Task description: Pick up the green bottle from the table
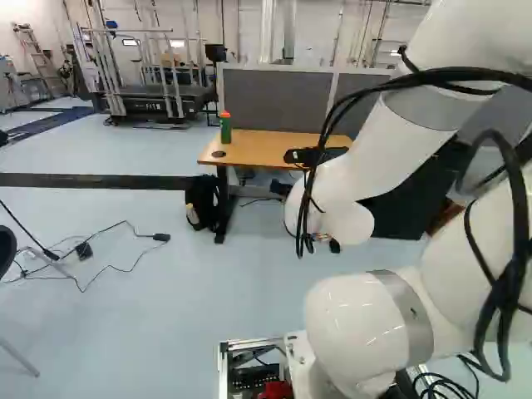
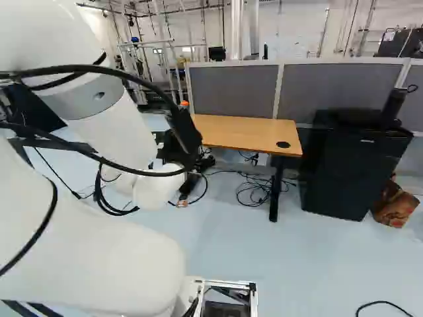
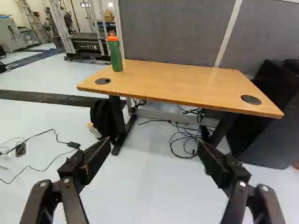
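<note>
Find the green bottle (image 3: pixel 116 56), orange-capped, upright on the wooden surface (image 3: pixel 177 86): at the surface's far edge, near one end, just past a round black cable grommet (image 3: pixel 103 81). In the left base view, look to the left end of the surface; in the right base view, mostly hidden behind the arm (image 2: pixel 112 125), down to little more than the cap.

Jaws spread wide, pinching nothing, short of the surface's near edge and well apart from the bottle.

Judge the task as barely begun: aimed at the surface, but with no contact and no lift. Left to do: move in toward the bottle's end of the surface, line up with the body, close on it, raise it clear. Beware of knocking it off the far edge.

At the surface's other end, a second grommet (image 3: pixel 251 100); just beyond that end, a black cabinet (image 2: pixel 357 165), then a brown bag (image 2: pixel 395 205). Under the surface, a black backpack (image 3: pixel 103 119) toward the bottle's end and tangled cables (image 3: pixel 184 140). Behind the surface, grey partition panels (image 2: pixel 234 89); farther back, past its bottle end, a treadmill (image 1: pixel 158 98). Below the surface, pale blue floor (image 1: pixel 150 332).
</note>
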{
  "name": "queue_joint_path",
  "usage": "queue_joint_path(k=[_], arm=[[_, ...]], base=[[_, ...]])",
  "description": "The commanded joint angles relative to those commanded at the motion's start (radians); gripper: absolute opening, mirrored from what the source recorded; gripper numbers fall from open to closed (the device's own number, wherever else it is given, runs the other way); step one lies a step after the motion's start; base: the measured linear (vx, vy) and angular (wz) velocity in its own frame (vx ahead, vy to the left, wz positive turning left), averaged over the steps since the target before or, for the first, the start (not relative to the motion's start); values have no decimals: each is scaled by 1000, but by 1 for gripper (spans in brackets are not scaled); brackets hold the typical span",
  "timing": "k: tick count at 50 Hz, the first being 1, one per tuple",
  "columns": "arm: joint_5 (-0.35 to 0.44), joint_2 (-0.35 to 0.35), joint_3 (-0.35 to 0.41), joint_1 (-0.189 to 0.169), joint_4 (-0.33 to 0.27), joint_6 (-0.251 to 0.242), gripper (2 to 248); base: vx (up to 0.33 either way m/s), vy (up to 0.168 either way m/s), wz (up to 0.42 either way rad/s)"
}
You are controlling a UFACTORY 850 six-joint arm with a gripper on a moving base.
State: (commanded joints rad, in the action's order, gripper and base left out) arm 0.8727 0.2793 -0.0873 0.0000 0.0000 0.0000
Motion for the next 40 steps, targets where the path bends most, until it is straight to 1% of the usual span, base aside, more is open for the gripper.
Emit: queue_joint_path(k=[25,40], arm=[[0,0,0,0,0,0,247],[0,0,0,0,0,0,247]], base=[[3,0,-1],[130,0,-10]])
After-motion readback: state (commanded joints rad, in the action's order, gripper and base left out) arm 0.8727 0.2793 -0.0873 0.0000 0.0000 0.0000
